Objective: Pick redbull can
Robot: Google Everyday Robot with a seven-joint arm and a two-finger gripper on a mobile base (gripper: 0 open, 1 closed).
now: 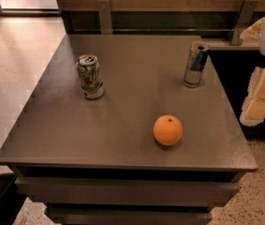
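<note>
Hand (pixel 262 95) hung off the right edge of the desk (pixel 122 130), wide open, redbull can (pixel 195 64) stood upright nearby, white can (pixel 90 77) back left, orange (pixel 167 130) toward front.

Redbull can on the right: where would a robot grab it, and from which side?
Probably around the middle of its slim body, squeezed from opposite sides. The redbull can stands upright near the right edge of the table, with the orange and the white can well apart from it. The gripper hangs just off that right edge, so a level approach from the right looks simplest.
</note>
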